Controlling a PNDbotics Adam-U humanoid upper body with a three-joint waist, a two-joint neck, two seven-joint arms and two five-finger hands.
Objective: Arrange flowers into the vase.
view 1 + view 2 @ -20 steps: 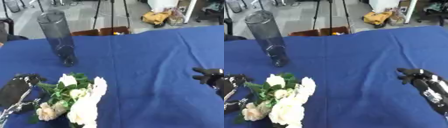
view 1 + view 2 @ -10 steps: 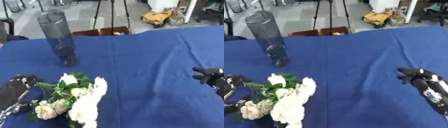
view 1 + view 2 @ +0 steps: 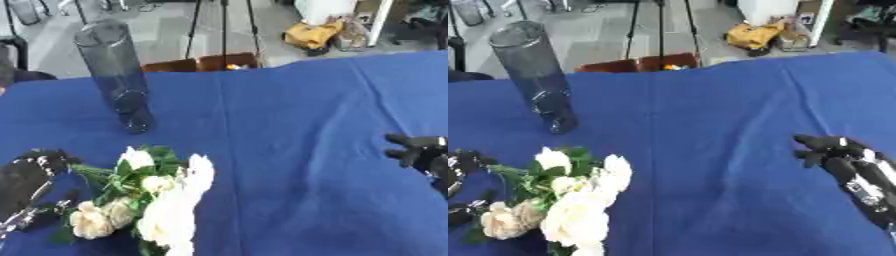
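Left hand (image 3: 26,180) with fingers curled round flowers (image 3: 149,200), low over blue tabletop (image 3: 289,125). Right hand (image 3: 846,162) resting, fingers relaxed. Vase (image 3: 118,75) upright, well apart.

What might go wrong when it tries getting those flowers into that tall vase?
The vase is tall, narrow and standing free on the blue table, so a bump from the bouquet could tip it. The left hand is at the stems; the bunch looks wider than the opening, so blooms may catch.

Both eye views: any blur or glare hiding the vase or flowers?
Left eye view: soft overall, flowers pale and washed out, petals merging; left hand smeared. Right eye view: vase readable, see-through, no strong glare; right hand fairly clear.
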